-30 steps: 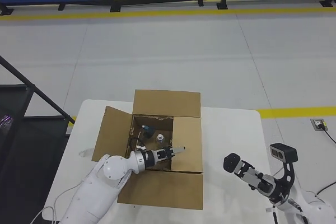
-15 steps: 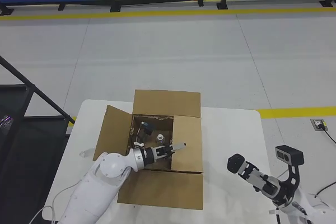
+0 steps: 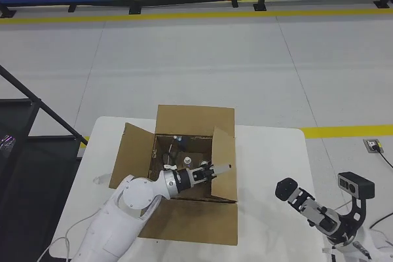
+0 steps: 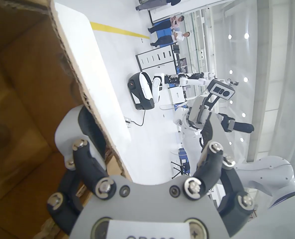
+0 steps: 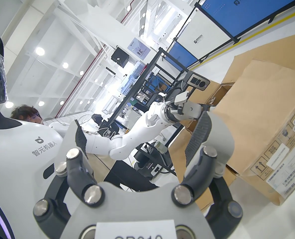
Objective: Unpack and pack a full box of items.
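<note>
Left gripper [image 3: 216, 170] wide open over the right flap [image 3: 225, 162] of the box [image 3: 195, 120] on the table [image 3: 268, 157], flap tipped up more than before, its edge between the fingers [image 4: 68, 128] plain from the left wrist view.

Robotics test hall, industrial in scale. A pale grey poured floor [image 3: 216, 59] is marked with yellow lane tape [image 3: 183, 14], and a single white work table [image 3: 275, 150] stands in the open space. Overhead is a high white ceiling of exposed beams with rows of round lights [image 5: 40, 50]. Around the edges stand tall blue display panels [image 5: 247, 3], black metal racking [image 5: 160, 50] and white filing cabinets [image 4: 154, 59]. A second white robot [image 4: 143, 91] is parked on the floor near a floor socket [image 3: 372, 145].
</note>
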### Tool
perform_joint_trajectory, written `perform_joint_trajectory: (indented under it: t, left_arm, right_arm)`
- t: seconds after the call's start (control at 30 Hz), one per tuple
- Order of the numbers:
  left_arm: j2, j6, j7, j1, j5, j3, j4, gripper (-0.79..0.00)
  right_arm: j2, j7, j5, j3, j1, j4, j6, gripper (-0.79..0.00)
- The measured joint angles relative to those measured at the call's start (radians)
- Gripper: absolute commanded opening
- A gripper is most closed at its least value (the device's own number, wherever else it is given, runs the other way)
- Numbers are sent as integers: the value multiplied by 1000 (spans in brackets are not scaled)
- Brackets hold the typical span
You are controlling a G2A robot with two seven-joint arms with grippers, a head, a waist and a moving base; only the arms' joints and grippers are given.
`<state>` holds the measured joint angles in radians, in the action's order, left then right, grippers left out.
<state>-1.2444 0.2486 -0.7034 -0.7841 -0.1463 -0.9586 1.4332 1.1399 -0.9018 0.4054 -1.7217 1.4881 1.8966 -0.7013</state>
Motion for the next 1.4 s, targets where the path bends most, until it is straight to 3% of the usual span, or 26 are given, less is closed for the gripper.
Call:
perform_joint_trajectory:
  t: [0.2,0.4,0.63,0.93,1.17,1.4]
  left_arm:
    - [-38,-8,50,73,-10,86,-53,0]
    - [-88,-1,80,156,-39,182,-163,0]
    - [-152,2,81,241,-67,281,-297,0]
    - [-210,26,81,294,-91,328,-414,0]
    - [-212,55,100,298,-78,282,-421,0]
    - [-144,10,113,210,7,114,-254,0]
  right_arm:
    - [0,8,7,-6,9,0,-1,0]
    - [0,20,2,-10,14,1,-1,0]
    - [1,124,-38,-107,133,23,-103,0]
    - [-3,173,-80,-184,197,46,-67,0]
    - [-3,172,-79,-184,196,45,-70,0]
    - [-9,163,-214,-165,119,122,-30,0]
